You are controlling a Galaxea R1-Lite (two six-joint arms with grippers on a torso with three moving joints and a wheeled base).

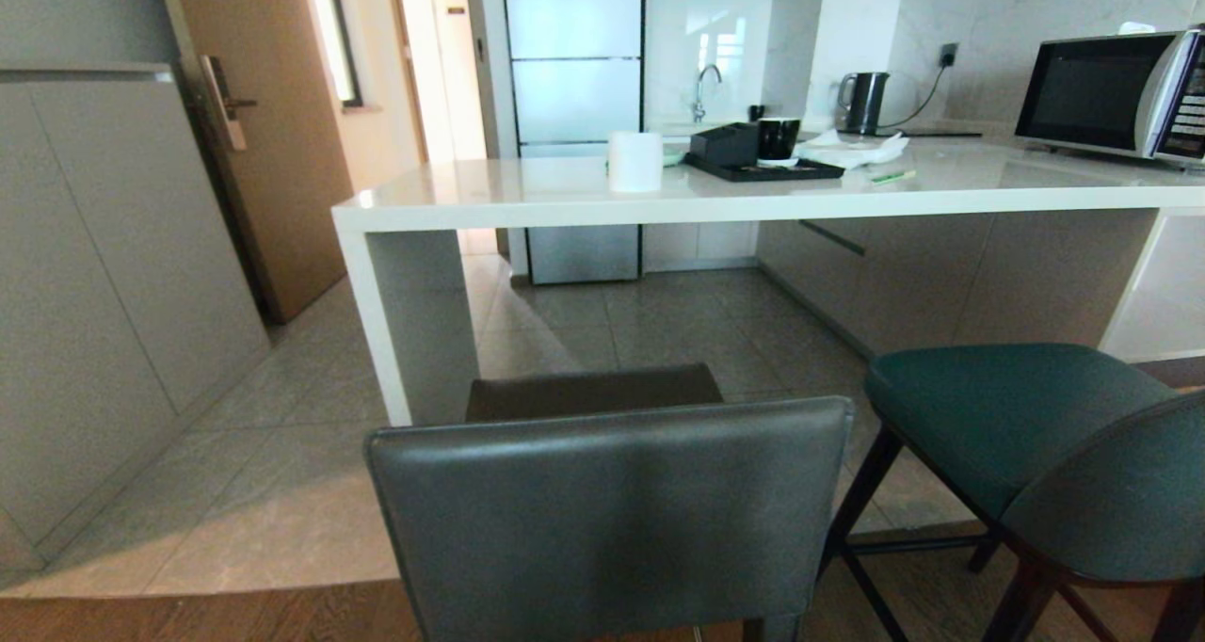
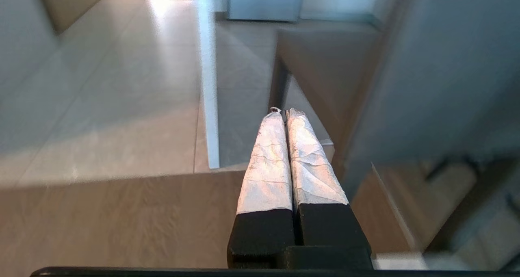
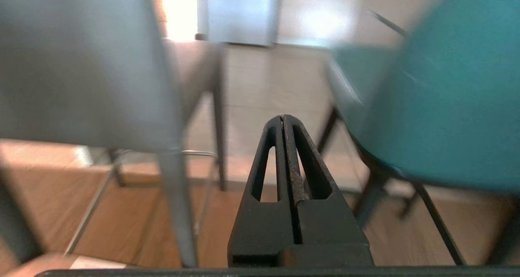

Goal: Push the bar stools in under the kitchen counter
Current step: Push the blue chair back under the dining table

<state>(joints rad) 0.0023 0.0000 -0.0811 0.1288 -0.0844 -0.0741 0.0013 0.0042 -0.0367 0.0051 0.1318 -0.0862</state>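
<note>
The grey leather bar stool (image 1: 612, 510) stands right in front of me, its square back facing me and its seat a short way out from the kitchen counter (image 1: 753, 200). To its right stands the teal bar stool (image 1: 1036, 444), also out from the counter edge. Neither arm shows in the head view. My left gripper (image 2: 283, 111) is shut and empty, low beside the grey stool's back (image 2: 426, 78) and near the counter's white side panel (image 2: 208, 86). My right gripper (image 3: 282, 116) is shut and empty, between the grey stool (image 3: 81, 61) and the teal stool (image 3: 443, 98).
On the counter sit a paper roll (image 1: 634, 161), a black tray with a mug (image 1: 764, 157), a kettle (image 1: 863, 102) and a microwave (image 1: 1116, 91). A grey cabinet wall (image 1: 104, 303) and a wooden door (image 1: 273, 124) stand at the left. Tiled floor (image 1: 282, 491) lies left of the counter's side panel.
</note>
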